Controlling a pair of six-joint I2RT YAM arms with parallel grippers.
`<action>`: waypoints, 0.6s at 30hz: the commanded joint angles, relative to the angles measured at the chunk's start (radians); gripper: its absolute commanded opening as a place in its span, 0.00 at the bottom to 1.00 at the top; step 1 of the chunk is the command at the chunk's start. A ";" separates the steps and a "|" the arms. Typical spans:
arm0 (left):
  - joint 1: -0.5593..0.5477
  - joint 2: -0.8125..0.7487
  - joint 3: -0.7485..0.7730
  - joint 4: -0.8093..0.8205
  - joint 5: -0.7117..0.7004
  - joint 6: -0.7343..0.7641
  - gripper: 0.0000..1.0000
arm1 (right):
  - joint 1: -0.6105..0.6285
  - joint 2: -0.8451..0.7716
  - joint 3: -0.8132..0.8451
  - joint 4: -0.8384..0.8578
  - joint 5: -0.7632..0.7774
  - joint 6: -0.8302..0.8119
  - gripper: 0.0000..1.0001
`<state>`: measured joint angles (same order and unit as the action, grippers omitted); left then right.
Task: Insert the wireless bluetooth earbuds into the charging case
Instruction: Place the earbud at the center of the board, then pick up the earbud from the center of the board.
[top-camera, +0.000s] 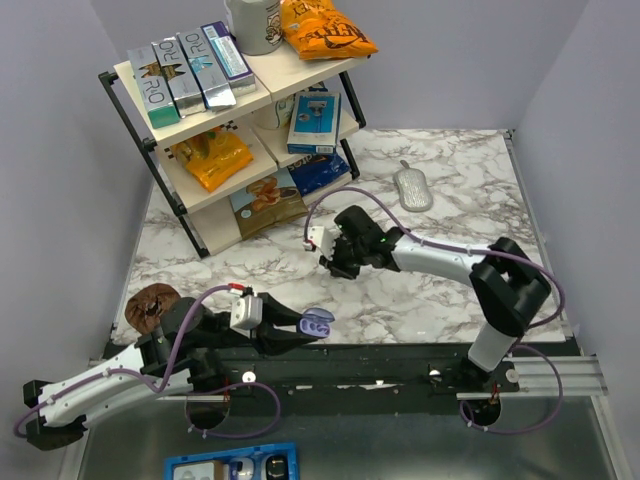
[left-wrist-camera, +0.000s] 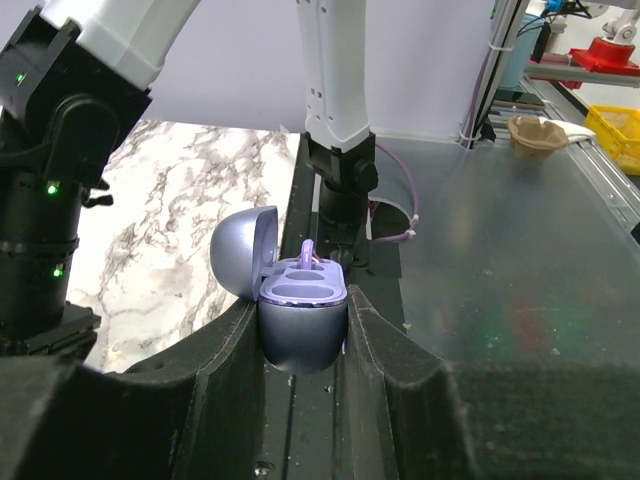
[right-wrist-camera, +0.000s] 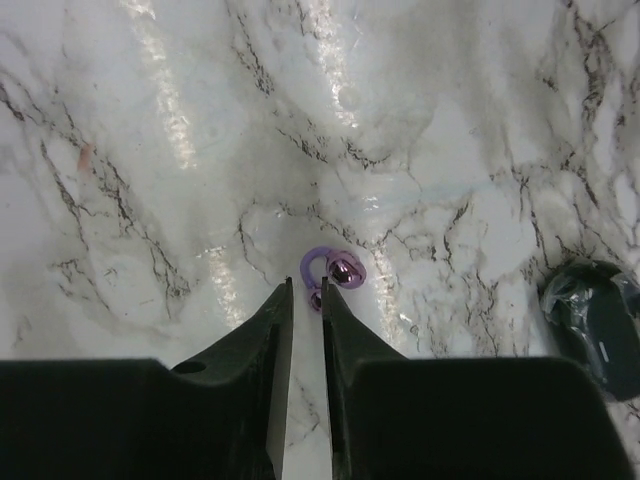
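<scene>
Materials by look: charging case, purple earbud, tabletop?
Charging case: likely plastic, satin periwinkle, soft highlights. Earbud: translucent purple plastic or silicone, glossy glints. Tabletop: marble pattern, glossy reflections; possibly laminate, cannot tell.

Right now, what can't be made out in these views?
- Top view: the purple earbud is hidden by the right tool.
- Left wrist: the charging case shows its wells nearly edge-on, so what they hold is unclear.
- Right wrist: a dark object is blurred and cut by the right edge.
</scene>
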<state>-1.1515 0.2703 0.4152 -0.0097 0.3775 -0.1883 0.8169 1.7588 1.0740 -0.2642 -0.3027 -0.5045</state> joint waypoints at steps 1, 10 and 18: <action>-0.001 -0.036 -0.015 0.005 -0.017 0.009 0.00 | 0.024 -0.149 -0.034 0.054 0.051 0.102 0.28; -0.001 -0.057 -0.012 -0.018 -0.095 -0.008 0.00 | 0.106 -0.092 0.135 -0.125 0.506 0.787 0.40; -0.001 -0.056 -0.003 -0.038 -0.149 -0.011 0.00 | 0.165 0.007 0.204 -0.256 0.562 1.055 0.34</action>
<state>-1.1519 0.2260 0.4091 -0.0338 0.2798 -0.1886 0.9718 1.7485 1.2705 -0.4297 0.1658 0.3698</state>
